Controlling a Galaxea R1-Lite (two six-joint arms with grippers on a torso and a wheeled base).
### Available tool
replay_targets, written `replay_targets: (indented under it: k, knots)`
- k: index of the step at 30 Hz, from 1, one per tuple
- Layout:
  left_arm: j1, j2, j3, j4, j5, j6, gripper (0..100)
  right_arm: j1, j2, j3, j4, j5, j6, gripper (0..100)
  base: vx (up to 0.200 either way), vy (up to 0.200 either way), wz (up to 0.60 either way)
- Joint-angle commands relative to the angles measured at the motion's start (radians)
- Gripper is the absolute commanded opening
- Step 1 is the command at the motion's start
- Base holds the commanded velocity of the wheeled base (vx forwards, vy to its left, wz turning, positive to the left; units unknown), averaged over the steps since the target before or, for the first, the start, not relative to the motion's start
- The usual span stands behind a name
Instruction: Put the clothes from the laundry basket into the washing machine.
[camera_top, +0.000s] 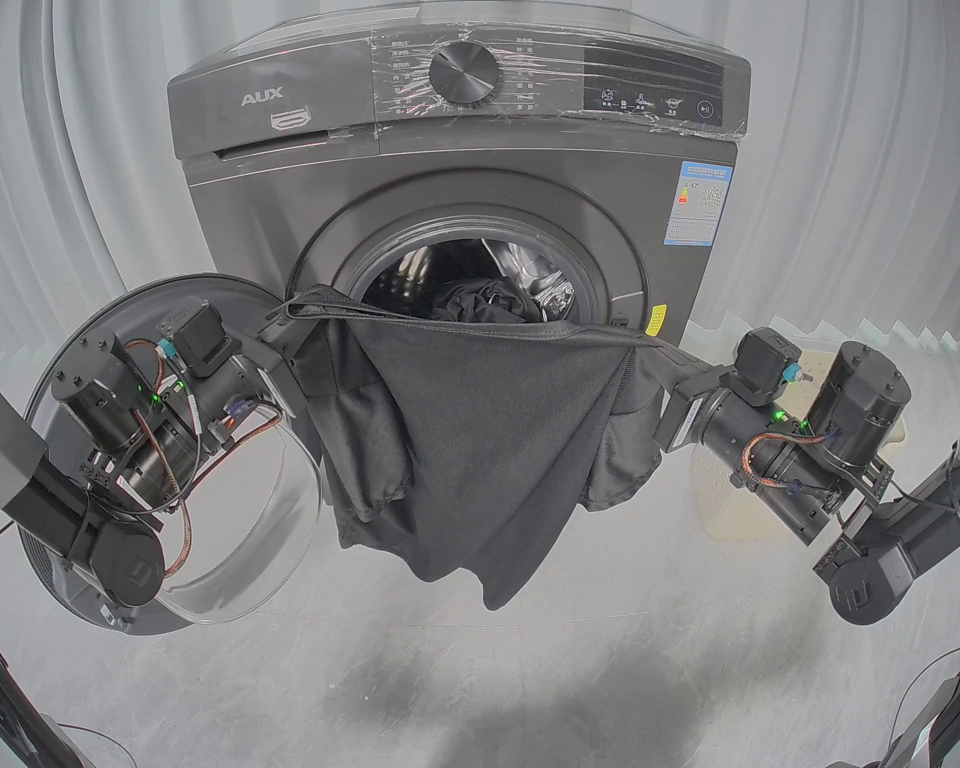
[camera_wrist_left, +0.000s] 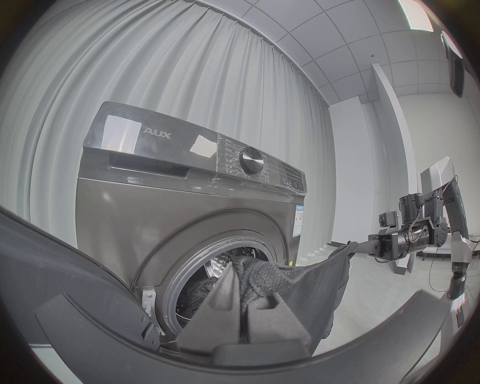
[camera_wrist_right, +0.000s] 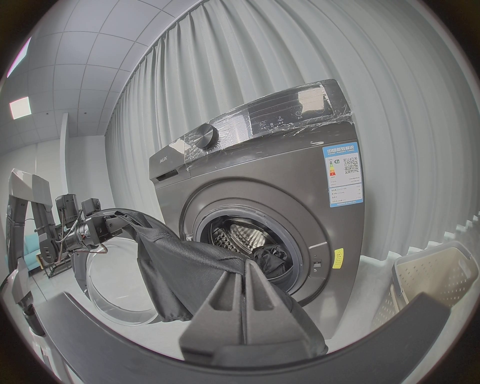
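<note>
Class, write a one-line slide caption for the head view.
A dark garment hangs stretched between the left pincer and right pincer before the open washing machine.

Floor (camera_top: 620, 660): pale grey and faintly mottled, and we note thin seam lines crossing it. Standing directly on it at the far side, backed by the white curtain (camera_top: 850, 150), is the dark grey washing machine (camera_top: 290, 210), which is upright. Its round door (camera_top: 250, 535) is swung open to the left and hangs clear of the floor. Just beside the machine's right flank we log the cream, perforated laundry basket (camera_top: 716, 500), resting on the floor near the curtain hem.
</note>
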Motion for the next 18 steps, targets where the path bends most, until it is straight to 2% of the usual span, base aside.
replay_targets:
  k: [1, 3, 4, 6, 8, 11, 12, 17, 18]
  knots:
    - [-0.001, -0.007, 0.000, -0.001, 0.000, 0.000, 0, 0.002, -0.003, 0.000, -0.001, 0.001, 0.000, 0, 0.000, 0.000, 0.00]
    - [-0.006, -0.007, -0.001, -0.001, 0.000, 0.000, 0, 0.010, -0.003, 0.014, -0.015, 0.004, 0.000, 0, 0.000, 0.000, 0.00]
    - [-0.007, -0.007, -0.003, -0.001, 0.000, 0.000, 0, 0.010, -0.002, 0.020, -0.017, 0.006, 0.000, 100, 0.000, 0.000, 0.00]
    - [-0.007, -0.005, -0.007, 0.001, 0.000, 0.000, 0, 0.013, -0.002, 0.039, -0.017, 0.009, 0.000, 100, 0.000, 0.000, 0.00]
    - [-0.027, -0.001, -0.041, 0.002, 0.002, -0.003, 0, 0.027, 0.006, 0.106, -0.008, 0.014, 0.000, 100, 0.000, 0.000, 0.00]
    - [-0.043, 0.004, -0.052, 0.002, 0.003, -0.003, 0, 0.037, 0.010, 0.198, -0.017, 0.056, -0.001, 100, 0.000, 0.000, 0.00]
    - [-0.053, 0.005, -0.052, 0.002, 0.008, -0.003, 0, 0.040, 0.023, 0.241, -0.020, 0.093, -0.007, 100, 0.000, 0.000, 0.00]
    - [-0.073, 0.027, -0.062, 0.004, 0.034, 0.000, 0, 0.050, 0.053, 0.292, -0.044, 0.153, -0.021, 100, 0.000, 0.000, 0.00]
    - [-0.073, 0.027, -0.062, 0.004, 0.034, 0.000, 0, 0.050, 0.053, 0.292, -0.044, 0.153, -0.021, 100, 0.000, 0.000, 0.00]
